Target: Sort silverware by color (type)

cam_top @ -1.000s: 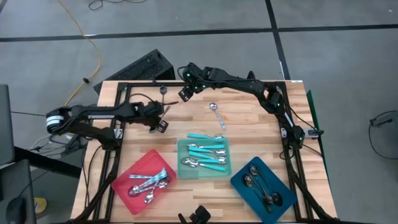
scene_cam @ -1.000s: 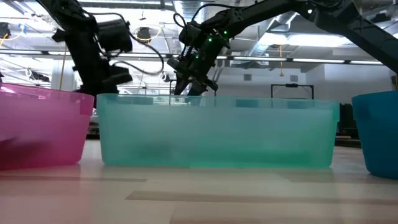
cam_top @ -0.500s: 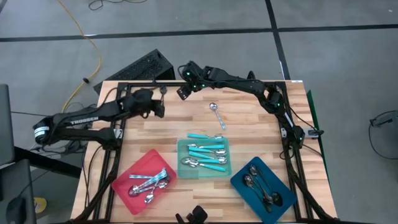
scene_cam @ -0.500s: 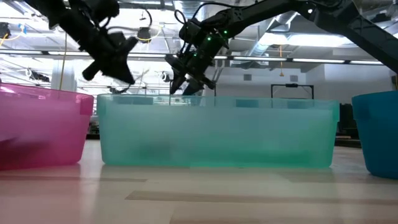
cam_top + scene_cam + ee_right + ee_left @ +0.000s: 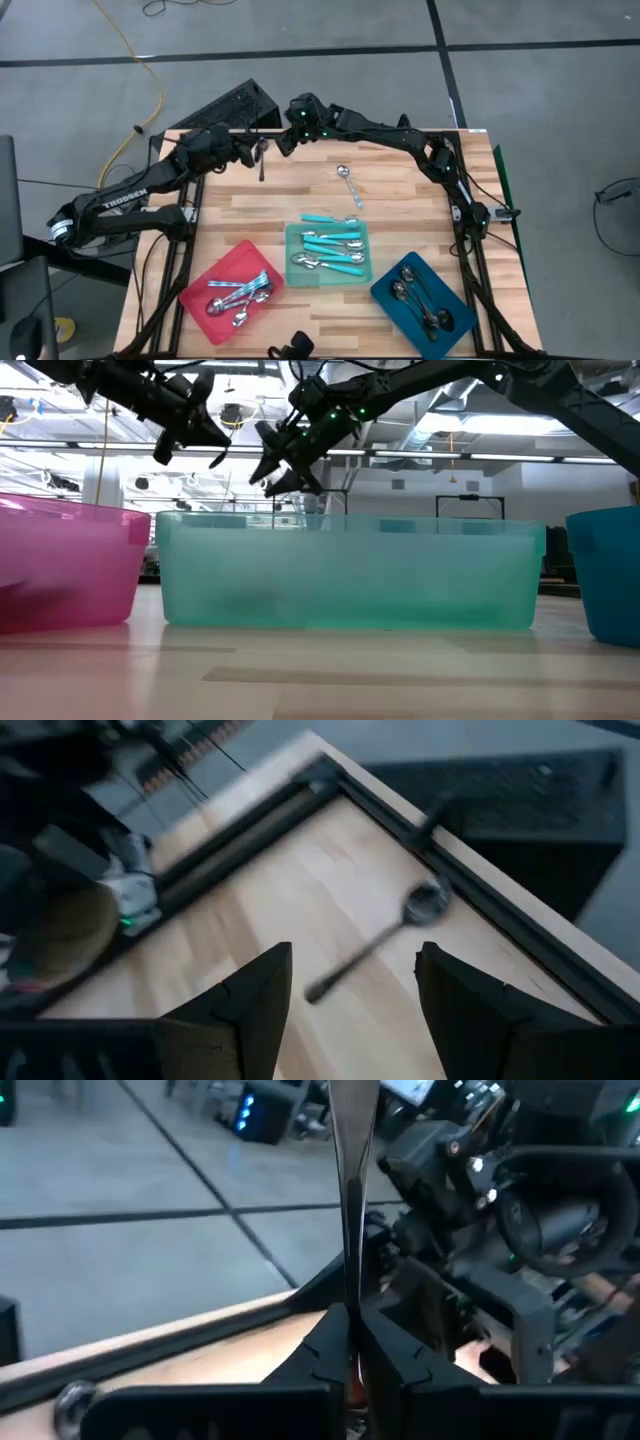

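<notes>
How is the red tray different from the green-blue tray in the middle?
The red tray sits turned at a slant, while the teal tray sits straight with the table. The red tray holds shiny silver spoons, and the teal tray holds spoons with turquoise handles. Both sit side by side on the same table, and both hold spoons.

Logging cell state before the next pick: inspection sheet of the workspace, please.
Surface: wooden slat table.
Job's things: red plastic tray holds shiny spoons; teal tray, turquoise-handled spoons; blue tray, dark spoons. Loose: silver spoon back-centre, dark spoon at back edge, turquoise-handled spoon behind teal tray.
Clutter: nothing seen.
Grippers: left gripper at back edge, jaws shut, thin dark strip between them; right gripper beside it, jaws open, empty.
Cables: yellow cable on floor.
Surroundings: black box behind table.
</notes>
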{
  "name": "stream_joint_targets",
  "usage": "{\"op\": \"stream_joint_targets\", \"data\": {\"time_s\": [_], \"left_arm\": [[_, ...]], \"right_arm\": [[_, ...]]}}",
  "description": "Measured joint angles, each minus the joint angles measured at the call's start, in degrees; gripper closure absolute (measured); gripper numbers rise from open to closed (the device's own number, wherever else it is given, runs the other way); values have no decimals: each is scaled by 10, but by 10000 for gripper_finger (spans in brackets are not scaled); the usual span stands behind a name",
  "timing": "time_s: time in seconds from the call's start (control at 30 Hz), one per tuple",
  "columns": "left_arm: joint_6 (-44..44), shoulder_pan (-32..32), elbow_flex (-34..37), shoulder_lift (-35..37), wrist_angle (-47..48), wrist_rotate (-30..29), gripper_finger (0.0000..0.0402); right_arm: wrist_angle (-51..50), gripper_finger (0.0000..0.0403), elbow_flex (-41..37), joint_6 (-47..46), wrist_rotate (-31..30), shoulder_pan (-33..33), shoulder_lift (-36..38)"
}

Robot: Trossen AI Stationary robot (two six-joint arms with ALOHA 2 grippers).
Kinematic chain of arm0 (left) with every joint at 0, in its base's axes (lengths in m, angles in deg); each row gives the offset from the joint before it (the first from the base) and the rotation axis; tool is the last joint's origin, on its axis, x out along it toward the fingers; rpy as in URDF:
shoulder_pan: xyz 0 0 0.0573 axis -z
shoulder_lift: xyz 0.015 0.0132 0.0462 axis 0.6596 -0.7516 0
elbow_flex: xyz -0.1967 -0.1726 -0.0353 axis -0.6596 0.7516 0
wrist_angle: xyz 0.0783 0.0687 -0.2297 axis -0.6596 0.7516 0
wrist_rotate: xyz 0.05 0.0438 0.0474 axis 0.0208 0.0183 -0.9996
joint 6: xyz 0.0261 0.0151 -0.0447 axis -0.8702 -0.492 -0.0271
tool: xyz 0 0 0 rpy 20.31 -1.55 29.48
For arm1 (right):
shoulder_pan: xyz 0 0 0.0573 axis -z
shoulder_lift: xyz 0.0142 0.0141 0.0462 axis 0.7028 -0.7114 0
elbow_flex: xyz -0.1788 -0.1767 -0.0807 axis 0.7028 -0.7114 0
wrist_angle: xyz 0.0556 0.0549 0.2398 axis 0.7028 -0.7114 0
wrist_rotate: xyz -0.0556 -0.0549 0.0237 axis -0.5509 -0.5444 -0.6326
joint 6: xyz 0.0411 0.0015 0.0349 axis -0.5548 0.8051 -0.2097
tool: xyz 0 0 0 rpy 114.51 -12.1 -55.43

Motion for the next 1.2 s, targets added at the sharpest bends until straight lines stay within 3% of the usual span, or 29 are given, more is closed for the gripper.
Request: {"op": "stream_joint_targets", "data": {"time_s": [0.4, 0.6, 0.8, 0.87, 0.97, 1.2], "left_arm": [[-23, -69, 0, 1, -149, 198, 401], [-52, -110, 0, 11, -170, 203, 401], [-38, -173, 0, 12, -215, 320, 401], [-32, -186, 0, 12, -198, 319, 401], [-35, -194, 0, 12, -178, 272, 401], [-63, -187, 0, 12, -168, 162, 401]], "right_arm": [[87, 168, 0, 0, 70, -3, 0], [96, 168, 0, 7, 97, -6, 0], [143, 168, 0, 15, 148, -7, 0], [162, 168, 0, 14, 158, -8, 0], [170, 168, -1, 9, 149, -10, 9], [177, 173, 0, 24, 42, -19, 23]]}}
